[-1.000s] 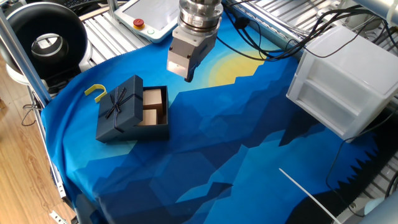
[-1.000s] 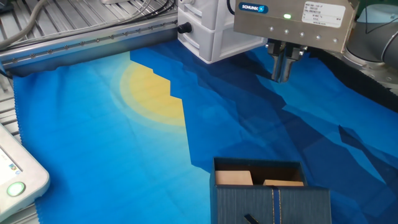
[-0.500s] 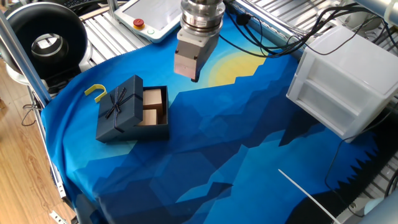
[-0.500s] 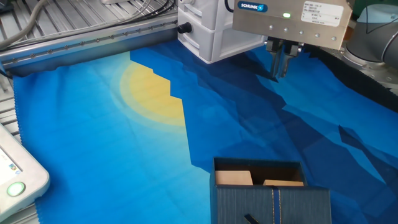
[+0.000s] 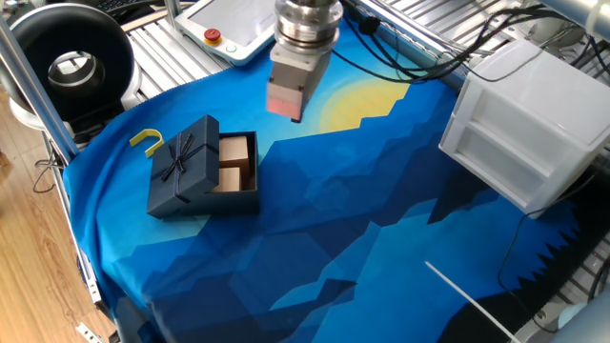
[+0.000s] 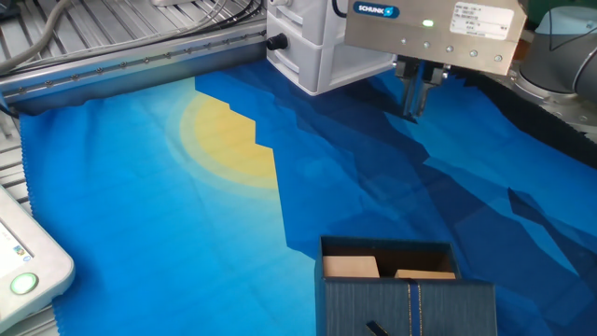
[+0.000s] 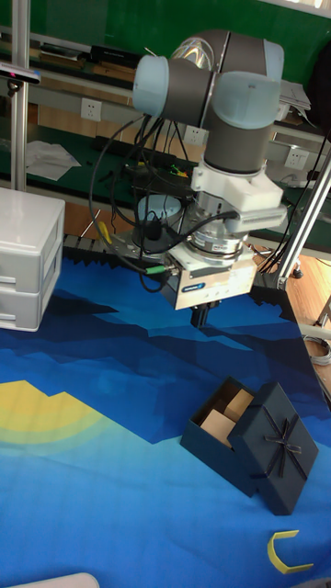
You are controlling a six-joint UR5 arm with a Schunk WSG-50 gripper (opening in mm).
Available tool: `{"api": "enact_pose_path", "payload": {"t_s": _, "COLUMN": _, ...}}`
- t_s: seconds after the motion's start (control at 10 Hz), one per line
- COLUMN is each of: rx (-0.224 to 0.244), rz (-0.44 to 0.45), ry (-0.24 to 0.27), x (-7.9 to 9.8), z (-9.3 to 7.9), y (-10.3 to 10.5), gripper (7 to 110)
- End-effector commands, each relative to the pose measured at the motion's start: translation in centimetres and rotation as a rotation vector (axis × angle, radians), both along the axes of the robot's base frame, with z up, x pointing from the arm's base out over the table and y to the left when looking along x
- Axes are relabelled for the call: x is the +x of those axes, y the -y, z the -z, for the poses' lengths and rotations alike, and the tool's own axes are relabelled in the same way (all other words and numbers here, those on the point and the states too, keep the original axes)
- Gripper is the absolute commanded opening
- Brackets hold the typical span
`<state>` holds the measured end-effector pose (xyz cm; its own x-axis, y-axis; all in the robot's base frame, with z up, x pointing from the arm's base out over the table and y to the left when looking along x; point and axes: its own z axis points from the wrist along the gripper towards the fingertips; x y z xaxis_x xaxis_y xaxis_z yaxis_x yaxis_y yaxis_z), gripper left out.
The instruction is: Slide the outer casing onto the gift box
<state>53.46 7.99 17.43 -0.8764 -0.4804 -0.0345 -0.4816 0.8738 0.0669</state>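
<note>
Tall fixed view, hand (image 7: pixel 201 319) pointing down, fingers together, above cloth (image 7: pixel 110 386)

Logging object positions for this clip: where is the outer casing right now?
In one fixed view the outer casing sits at the cloth's left, partly covering the gift box, beside the yellow hook.

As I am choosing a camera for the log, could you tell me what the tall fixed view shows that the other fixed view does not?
Only the tall fixed view shows the robot arm above the wrist. Only the other fixed view shows the yellow sun patch whole. Both show the end effector above the blue cloth and the tan-lined gift box partly uncovered.
</note>
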Motion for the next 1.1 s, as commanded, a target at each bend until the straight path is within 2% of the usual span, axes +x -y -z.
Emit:
{"api": "enact_pose_path", "payload": {"t_s": 0.0, "rx": 0.041, "rz": 0.014, "ry": -0.013, "x": 4.4, "z": -1.5, "y": -4.6, "gripper": 7}}
{"api": "enact_pose_path", "payload": {"t_s": 0.1, "rx": 0.067, "rz": -0.007, "ry": -0.01, "x": 6.2, "z": -1.7, "y": -6.2, "gripper": 7}}
{"api": "enact_pose_path", "payload": {"t_s": 0.2, "rx": 0.097, "rz": -0.042, "ry": 0.019, "x": 8.5, "z": -1.0, "y": -7.7, "gripper": 7}}
{"api": "enact_pose_path", "payload": {"t_s": 0.3, "rx": 0.18, "rz": -0.076, "ry": 0.05, "x": 9.7, "z": 0.1, "y": -9.3, "gripper": 7}}
{"api": "enact_pose_path", "payload": {"t_s": 0.4, "rx": 0.191, "rz": -0.125, "ry": 0.065, "x": 10.1, "z": 1.2, "y": -9.3, "gripper": 7}}
{"api": "enact_pose_path", "payload": {"t_s": 0.5, "rx": 0.166, "rz": -0.15, "ry": 0.076, "x": 10.1, "z": 2.2, "y": -9.2, "gripper": 7}}
{"api": "enact_pose_path", "payload": {"t_s": 0.6, "rx": 0.148, "rz": -0.176, "ry": 0.129, "x": 10.6, "z": 3.4, "y": -9.6, "gripper": 7}}
{"api": "enact_pose_path", "payload": {"t_s": 0.7, "rx": 0.163, "rz": -0.175, "ry": 0.152, "x": 10.6, "z": 3.9, "y": -10.4, "gripper": 7}}
{"api": "enact_pose_path", "payload": {"t_s": 0.8, "rx": 0.144, "rz": -0.155, "ry": 0.146, "x": 10.4, "z": 3.8, "y": -10.1, "gripper": 7}}
{"api": "enact_pose_path", "payload": {"t_s": 1.0, "rx": 0.148, "rz": -0.142, "ry": 0.119, "x": 10.2, "z": 2.5, "y": -9.8, "gripper": 7}}
